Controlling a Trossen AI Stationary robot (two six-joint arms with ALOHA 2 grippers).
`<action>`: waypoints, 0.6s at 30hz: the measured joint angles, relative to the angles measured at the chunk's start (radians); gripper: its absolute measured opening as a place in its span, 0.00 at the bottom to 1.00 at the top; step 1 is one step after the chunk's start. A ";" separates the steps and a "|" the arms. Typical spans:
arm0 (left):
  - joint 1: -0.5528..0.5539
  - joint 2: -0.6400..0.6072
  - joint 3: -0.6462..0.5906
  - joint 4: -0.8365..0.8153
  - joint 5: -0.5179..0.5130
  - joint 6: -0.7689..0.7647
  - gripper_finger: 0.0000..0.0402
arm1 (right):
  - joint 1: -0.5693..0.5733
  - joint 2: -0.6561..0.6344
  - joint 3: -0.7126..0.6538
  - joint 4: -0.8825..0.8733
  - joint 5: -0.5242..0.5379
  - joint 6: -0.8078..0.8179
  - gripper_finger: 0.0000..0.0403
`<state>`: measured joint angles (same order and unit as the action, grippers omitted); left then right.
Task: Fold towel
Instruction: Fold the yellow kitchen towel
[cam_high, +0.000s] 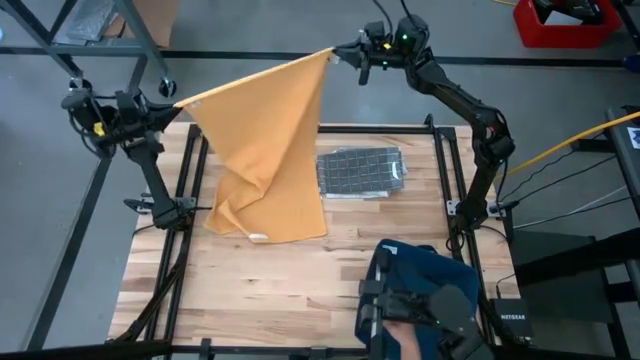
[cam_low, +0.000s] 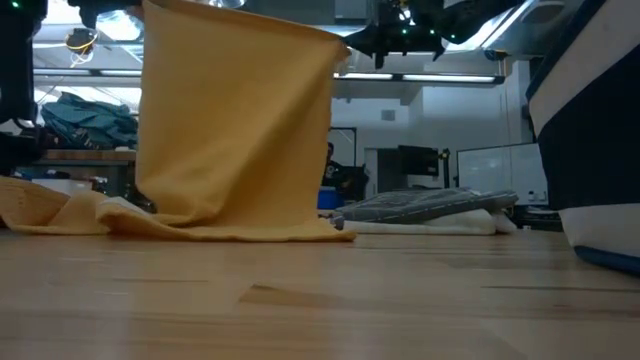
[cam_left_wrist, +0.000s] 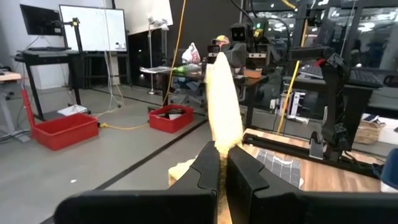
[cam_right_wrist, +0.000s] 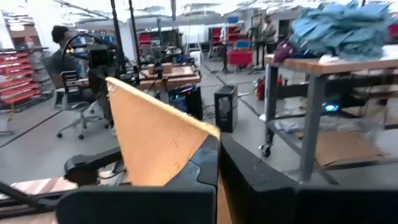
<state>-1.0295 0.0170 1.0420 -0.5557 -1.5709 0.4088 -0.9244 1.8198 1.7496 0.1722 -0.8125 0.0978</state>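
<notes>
An orange towel (cam_high: 265, 140) hangs as a sheet between my two grippers, above the table's far left part. Its lower end (cam_high: 262, 222) lies crumpled on the wooden table (cam_high: 300, 280); the low view shows that end (cam_low: 200, 228) resting on the boards. My left gripper (cam_high: 178, 103) is shut on the towel's upper left corner, beyond the table's left edge. My right gripper (cam_high: 338, 55) is shut on the upper right corner, past the far edge. My left gripper pinches the towel's upper left corner (cam_left_wrist: 221, 144) between its two fingers. The fingers lie level and come from the table's left. The top edge runs away from them toward the other gripper, drawn straight. My right gripper pinches the towel's upper right corner (cam_right_wrist: 198, 138) between its two fingers. They lie level and come from the far right. The sheet hangs below, its top edge (cam_high: 260, 78) stretched straight and its lower end on the table.
A folded grey towel (cam_high: 362, 172) lies on the table right of the orange one. A dark blue cloth pile (cam_high: 420, 295) sits at the near right. Black frame rails (cam_high: 455, 170) run along the table's left and right sides.
</notes>
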 joint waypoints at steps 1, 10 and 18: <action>-0.004 0.000 0.007 0.002 0.000 0.010 0.00 | -0.001 0.000 0.000 0.003 0.002 0.000 0.04; 0.010 0.000 0.057 -0.001 -0.001 0.072 0.00 | 0.001 -0.001 0.000 -0.073 -0.046 0.064 0.03; 0.123 0.000 0.120 0.001 -0.001 0.178 0.00 | -0.001 -0.001 0.000 -0.244 -0.089 0.057 0.03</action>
<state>-0.9061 0.0166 1.1617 -0.5546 -1.5721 0.5872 -0.9253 1.8187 1.7496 -0.0719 -0.9016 0.1544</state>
